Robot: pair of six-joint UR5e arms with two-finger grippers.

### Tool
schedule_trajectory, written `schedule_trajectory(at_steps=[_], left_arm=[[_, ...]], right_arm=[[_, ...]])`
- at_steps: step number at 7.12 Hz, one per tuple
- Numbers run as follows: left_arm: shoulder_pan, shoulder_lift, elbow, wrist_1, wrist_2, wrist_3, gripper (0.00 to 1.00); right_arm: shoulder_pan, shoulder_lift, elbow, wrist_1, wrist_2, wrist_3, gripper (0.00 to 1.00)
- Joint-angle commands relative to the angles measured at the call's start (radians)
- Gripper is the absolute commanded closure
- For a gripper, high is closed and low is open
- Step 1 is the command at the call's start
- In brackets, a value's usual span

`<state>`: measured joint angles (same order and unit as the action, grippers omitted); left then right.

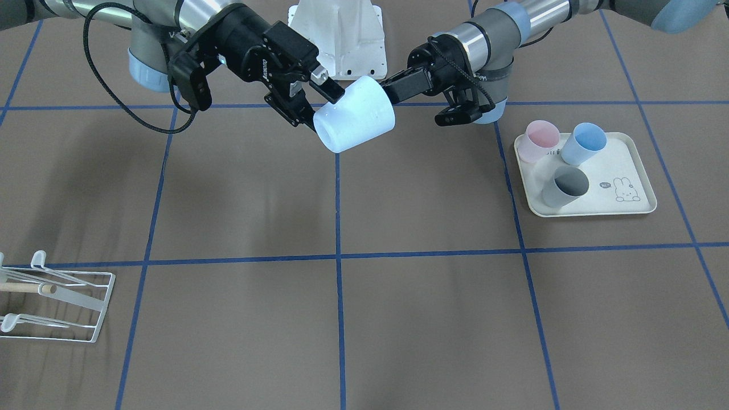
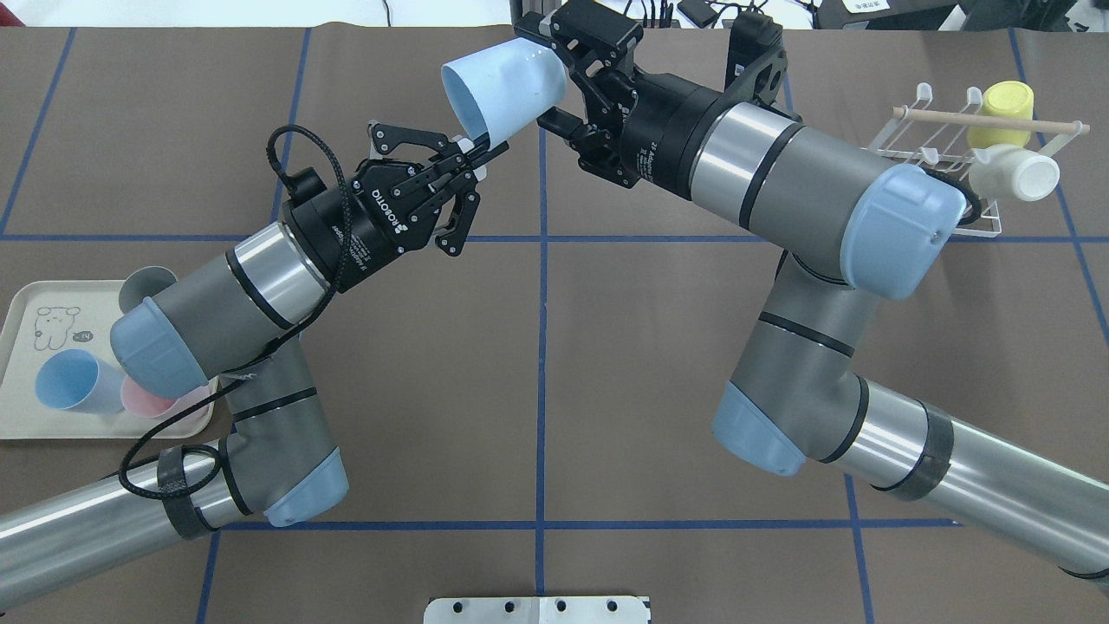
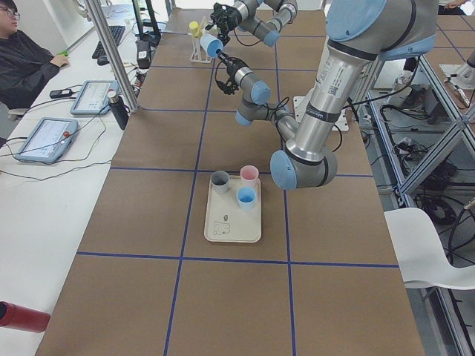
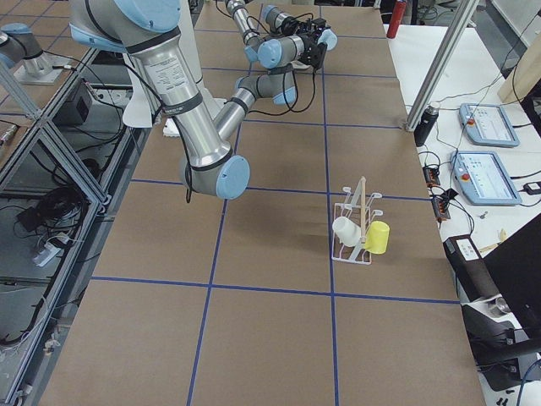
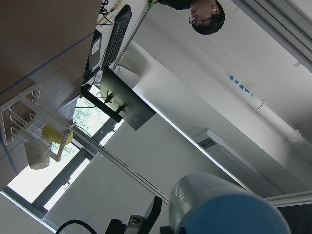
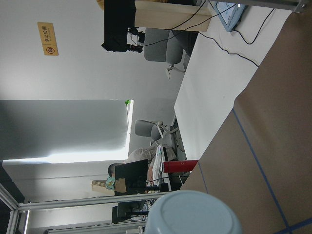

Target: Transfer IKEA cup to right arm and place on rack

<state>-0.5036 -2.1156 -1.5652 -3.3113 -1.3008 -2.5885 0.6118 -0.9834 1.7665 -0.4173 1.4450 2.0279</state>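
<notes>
Above the brown table (image 2: 390,364), upper centre overhead, the left gripper (image 2: 475,159) pinches the rim of the pale-blue cup (image 2: 502,87), jaws narrow. The right gripper (image 2: 553,82) is open around its base, jaws wide. The cup is likely light, stiff, slick plastic, best gripped across the body.

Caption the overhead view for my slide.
Handover: left gripper pinches pale blue cup at its rim, right gripper open around its base.

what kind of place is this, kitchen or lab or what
Most likely a robotics lab: the left arm holds a cup at the right arm's open gripper over a table with a blue tape grid, and a side desk holds control tablets.
</notes>
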Motion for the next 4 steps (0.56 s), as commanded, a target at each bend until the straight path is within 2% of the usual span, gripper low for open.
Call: schedule_trajectory(at_steps=[1, 4], left_arm=[[0.002, -0.013, 0.001, 0.003, 0.0, -0.001, 1.0], [0.017, -0.03, 0.002, 0.007, 0.0, 0.001, 1.0]], right_arm=[[-0.001, 0.0, -0.007, 0.0, 0.0, 0.0, 0.0], [-0.001, 0.0, -0.013, 0.002, 0.0, 0.0, 0.0]])
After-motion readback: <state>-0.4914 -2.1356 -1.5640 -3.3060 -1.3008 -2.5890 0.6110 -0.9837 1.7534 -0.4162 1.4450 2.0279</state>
